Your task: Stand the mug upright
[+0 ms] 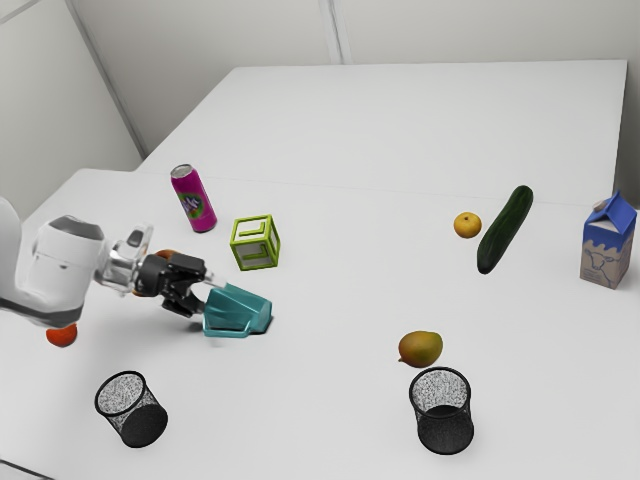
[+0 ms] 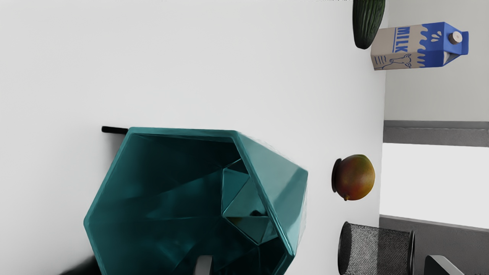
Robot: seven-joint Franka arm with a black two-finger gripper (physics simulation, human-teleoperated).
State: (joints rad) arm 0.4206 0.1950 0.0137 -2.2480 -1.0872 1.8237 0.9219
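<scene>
1 mug [image 1: 238, 308] lies tipped, 2 mesh bins [image 1: 445, 432] upright.

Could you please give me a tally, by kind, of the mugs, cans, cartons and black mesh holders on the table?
Mugs: 1, teal
Cans: 1, pink
Cartons: 1, milk
Black mesh holders: 2, one nearer the arm and one near the mango, here
Total: 5

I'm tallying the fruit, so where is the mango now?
The mango lies in the exterior view's right half, just beyond the black mesh holder on that side.
</scene>
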